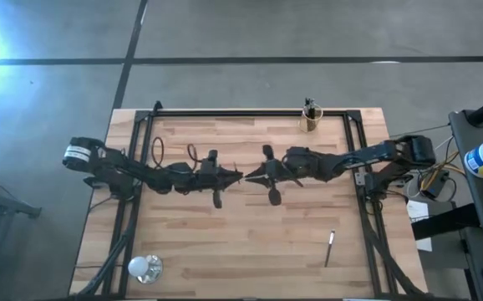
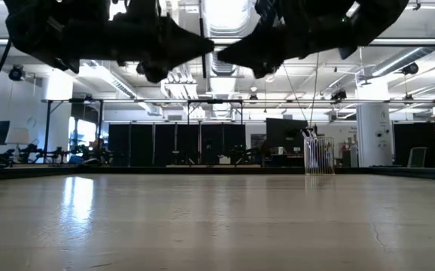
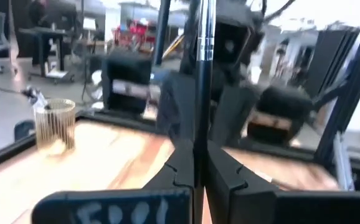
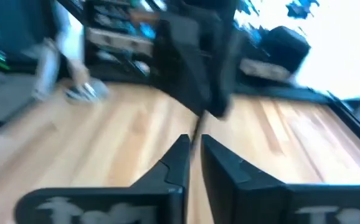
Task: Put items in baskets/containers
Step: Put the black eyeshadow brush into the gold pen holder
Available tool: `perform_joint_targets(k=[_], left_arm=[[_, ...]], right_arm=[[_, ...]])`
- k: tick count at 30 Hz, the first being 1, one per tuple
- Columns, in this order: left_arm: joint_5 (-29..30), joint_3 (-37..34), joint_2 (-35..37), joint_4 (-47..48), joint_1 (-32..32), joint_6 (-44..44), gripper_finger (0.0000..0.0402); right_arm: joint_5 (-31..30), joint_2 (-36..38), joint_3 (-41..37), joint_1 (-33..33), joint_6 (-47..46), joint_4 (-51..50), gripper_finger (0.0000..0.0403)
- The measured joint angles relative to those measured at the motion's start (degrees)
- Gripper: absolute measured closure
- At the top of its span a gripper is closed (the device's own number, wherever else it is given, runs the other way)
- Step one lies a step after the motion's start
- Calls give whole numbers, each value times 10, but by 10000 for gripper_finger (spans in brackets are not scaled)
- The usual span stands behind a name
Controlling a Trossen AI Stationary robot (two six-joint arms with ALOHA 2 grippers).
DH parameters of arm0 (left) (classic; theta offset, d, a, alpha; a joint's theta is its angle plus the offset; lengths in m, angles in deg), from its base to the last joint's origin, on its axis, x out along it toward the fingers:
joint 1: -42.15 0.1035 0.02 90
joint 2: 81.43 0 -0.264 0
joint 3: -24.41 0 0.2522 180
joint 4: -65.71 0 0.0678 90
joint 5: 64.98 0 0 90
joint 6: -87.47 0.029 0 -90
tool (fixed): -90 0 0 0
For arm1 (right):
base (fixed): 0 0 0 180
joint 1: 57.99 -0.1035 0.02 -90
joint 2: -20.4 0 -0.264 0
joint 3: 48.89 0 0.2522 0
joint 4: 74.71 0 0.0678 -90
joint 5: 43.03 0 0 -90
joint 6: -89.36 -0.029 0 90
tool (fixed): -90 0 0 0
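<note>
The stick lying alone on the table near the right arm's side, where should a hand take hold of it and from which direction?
Grip the stick around its middle, coming straight down from above. It lies flat on bare wood with nothing beside it, so there is room for the fingers either side. It lies nearly along the table's depth, slightly slanted, so turn the fingers to close across its thin width. The right hand is probably nearer.

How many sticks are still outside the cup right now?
2: one stick lies on the table's near right part; one stick is pinched upright in the left end effector. Those inside the cup are uncountable.
</note>
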Motion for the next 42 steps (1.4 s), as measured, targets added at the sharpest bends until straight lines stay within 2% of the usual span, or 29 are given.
perform_joint_targets(k=[4,11,17,23,25,29,36,42], left_arm=[[1,4,1,56,0,6,390],[0,26,0,120,2,17,390],[-1,33,0,122,2,17,390],[12,35,0,135,3,10,390],[14,36,0,135,3,10,390],[16,36,0,137,3,8,388],[21,36,3,140,3,-3,363],[25,19,11,123,3,12,343]], right_arm=[[-47,38,0,1,-31,-63,324],[-46,44,1,1,-109,44,262],[-46,16,18,0,-139,67,247],[-47,-19,53,0,-149,66,275],[-49,-22,59,0,-152,62,301],[-51,-18,57,0,-145,63,378],[-64,1,55,1,-142,26,390],[-93,78,59,31,-110,-67,392]])
